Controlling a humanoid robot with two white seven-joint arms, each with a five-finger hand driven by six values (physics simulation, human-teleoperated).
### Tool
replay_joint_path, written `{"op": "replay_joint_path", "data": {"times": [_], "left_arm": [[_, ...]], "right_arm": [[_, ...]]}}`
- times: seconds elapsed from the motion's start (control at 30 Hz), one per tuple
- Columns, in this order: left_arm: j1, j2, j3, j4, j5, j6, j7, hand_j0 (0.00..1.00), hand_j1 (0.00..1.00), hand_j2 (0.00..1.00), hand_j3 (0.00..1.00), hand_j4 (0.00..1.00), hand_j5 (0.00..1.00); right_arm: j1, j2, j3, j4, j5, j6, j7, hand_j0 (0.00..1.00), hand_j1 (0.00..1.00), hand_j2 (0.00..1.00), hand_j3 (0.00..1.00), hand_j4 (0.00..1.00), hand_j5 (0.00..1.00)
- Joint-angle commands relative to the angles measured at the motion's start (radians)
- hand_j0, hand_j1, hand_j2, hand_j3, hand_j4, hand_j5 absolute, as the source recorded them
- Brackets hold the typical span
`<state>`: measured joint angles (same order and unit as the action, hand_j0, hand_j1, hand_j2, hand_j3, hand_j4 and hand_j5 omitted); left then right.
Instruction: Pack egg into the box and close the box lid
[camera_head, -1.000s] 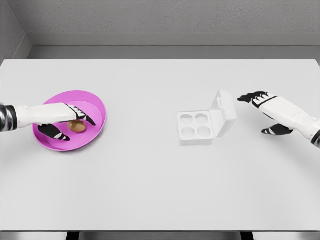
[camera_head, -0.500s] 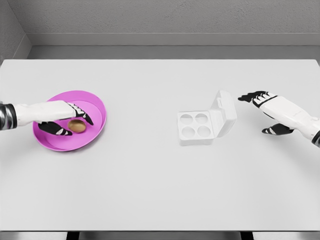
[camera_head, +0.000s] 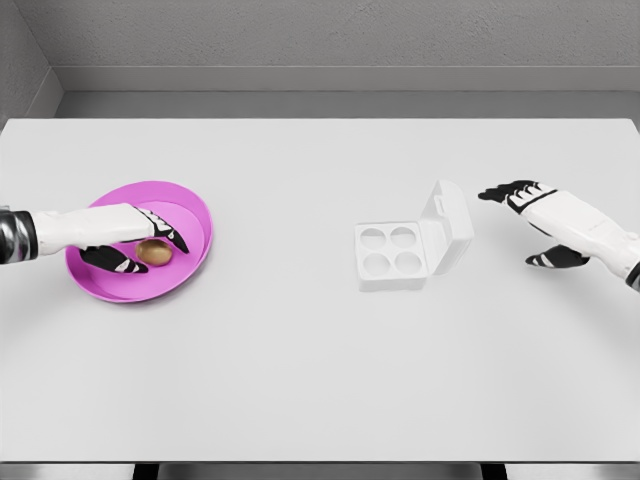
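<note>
egg (camera_head: 153, 252) sits in the pink plate (camera_head: 195, 215) at the table's left, and over the last second the left hand (camera_head: 135, 240) has held its thumb and fingers almost still around it, not yet pinching or lifting it, so the grasp isn't set yet; well apart to the right the four-cup egg box (camera_head: 390, 256) waits with lid (camera_head: 447, 227) propped open; the right hand (camera_head: 535, 215), fingers spread, barely shifts beside the lid

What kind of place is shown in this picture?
Probably a simulated test bench, not a real kitchen: a plain white table before bare grey walls, holding only a pink plate with a brown egg and an open four-cup egg box.
</note>
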<state>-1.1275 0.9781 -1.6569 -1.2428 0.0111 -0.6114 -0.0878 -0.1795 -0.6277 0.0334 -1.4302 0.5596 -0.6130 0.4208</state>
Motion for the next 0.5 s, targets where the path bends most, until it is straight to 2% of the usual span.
{"op": "replay_joint_path", "data": {"times": [0.0, 0.1, 0.33, 0.47], "left_arm": [[0.0, -0.001, 0.002, -0.001, 0.006, 0.0, 0.0, 0.67, 0.67, 0.67, 0.67, 0.67, 0.67], [0.0, -0.002, 0.002, 0.0, 0.006, 0.0, 0.0, 0.62, 0.62, 0.62, 0.62, 0.62, 0.62], [0.005, -0.002, 0.002, 0.006, 0.006, 0.0, 0.0, 0.62, 0.62, 0.62, 0.62, 0.62, 0.62], [0.005, -0.009, 0.003, 0.006, 0.006, 0.0, 0.0, 0.53, 0.53, 0.53, 0.53, 0.53, 0.53]], "right_arm": [[0.0, -0.001, -0.001, 0.0, -0.007, 0.002, -0.001, 1.0, 1.0, 1.0, 1.0, 1.0, 1.0], [0.0, -0.001, -0.001, 0.002, -0.007, 0.002, -0.001, 1.0, 1.0, 1.0, 1.0, 1.0, 1.0], [0.0, -0.001, -0.001, 0.004, -0.007, 0.002, -0.001, 1.0, 1.0, 1.0, 1.0, 1.0, 1.0], [0.0, -0.001, -0.003, 0.004, -0.007, 0.002, -0.001, 1.0, 1.0, 1.0, 1.0, 1.0, 1.0]]}}
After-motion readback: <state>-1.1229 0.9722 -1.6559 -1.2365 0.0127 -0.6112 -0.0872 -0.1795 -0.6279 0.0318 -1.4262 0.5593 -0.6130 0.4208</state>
